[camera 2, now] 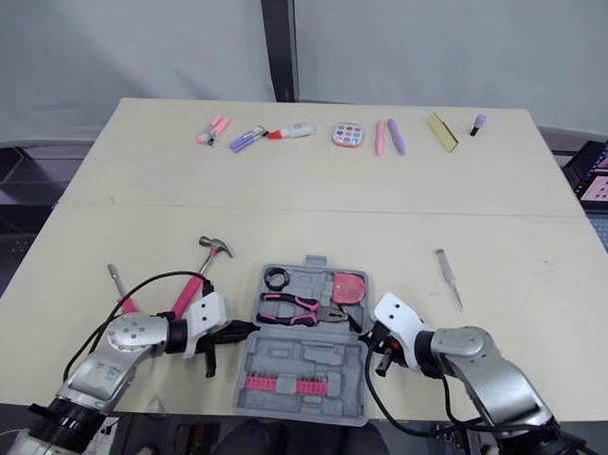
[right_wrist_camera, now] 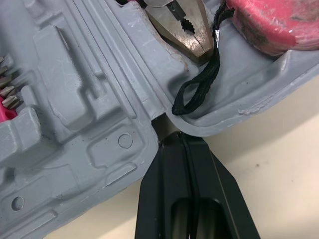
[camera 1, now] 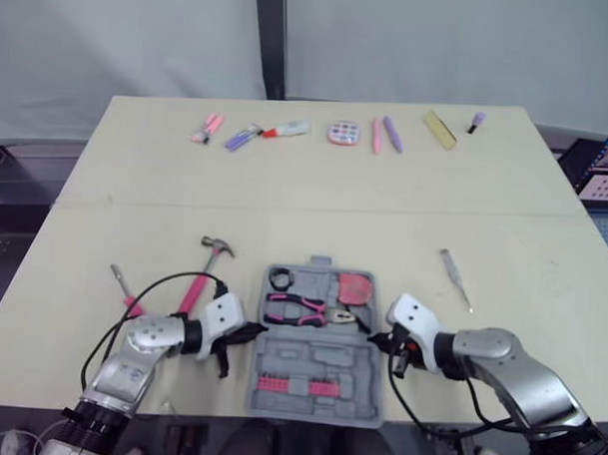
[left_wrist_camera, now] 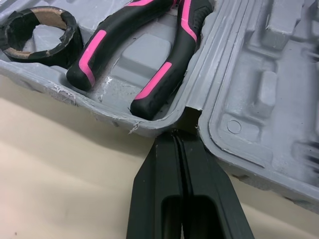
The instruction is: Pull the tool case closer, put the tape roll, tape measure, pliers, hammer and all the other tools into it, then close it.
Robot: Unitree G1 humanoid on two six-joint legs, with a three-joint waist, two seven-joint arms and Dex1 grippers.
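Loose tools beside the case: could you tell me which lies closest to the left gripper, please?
The hammer, just outside the left gripper. The screwdriver lies farther left, and the silver tool is across the case on the right.

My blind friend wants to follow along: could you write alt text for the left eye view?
An open grey tool case lies at the near edge of a beige table, left gripper at its left side, right gripper at its right. Pliers, a tape roll and a pink tape measure sit inside; a hammer lies outside, to its left.
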